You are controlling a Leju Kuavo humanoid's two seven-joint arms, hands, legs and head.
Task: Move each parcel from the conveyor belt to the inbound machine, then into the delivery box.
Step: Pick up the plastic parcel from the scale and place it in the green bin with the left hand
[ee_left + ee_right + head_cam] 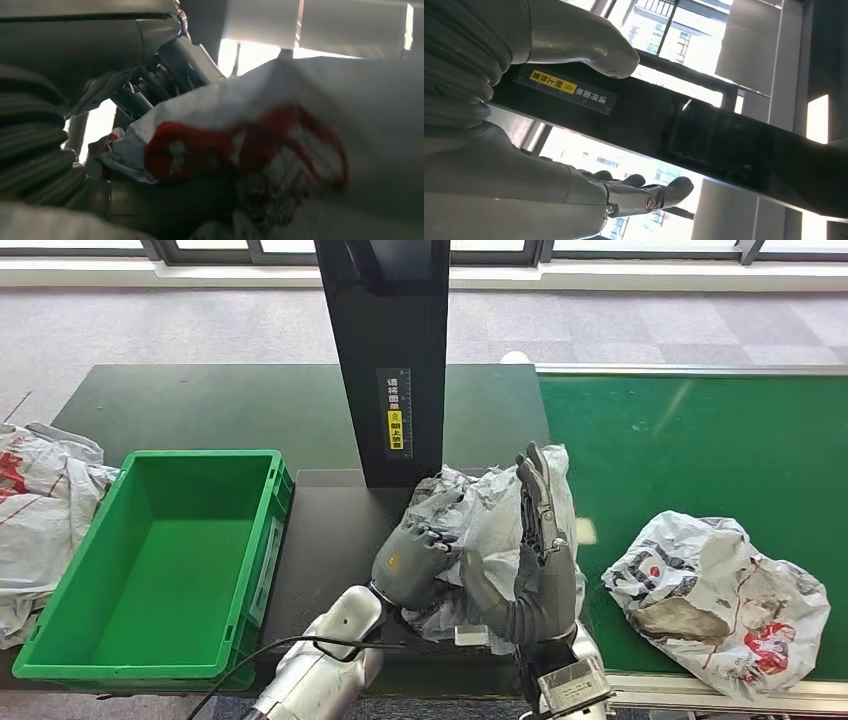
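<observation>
A crumpled white parcel with red print lies on the dark platform at the foot of the black inbound machine. My left hand grips its left side with curled fingers. Flat against the parcel's right side stands my right hand, fingers straight up and holding nothing; its thumb is spread from the fingers, to the right of the machine's column. A second white parcel lies on the green conveyor belt to the right. The green delivery box stands at the left with nothing visible inside.
More white bags are heaped at the far left beside the box. A yellow label marks the machine's column. The dark table stretches behind the box, and the conveyor's metal edge runs along the front right.
</observation>
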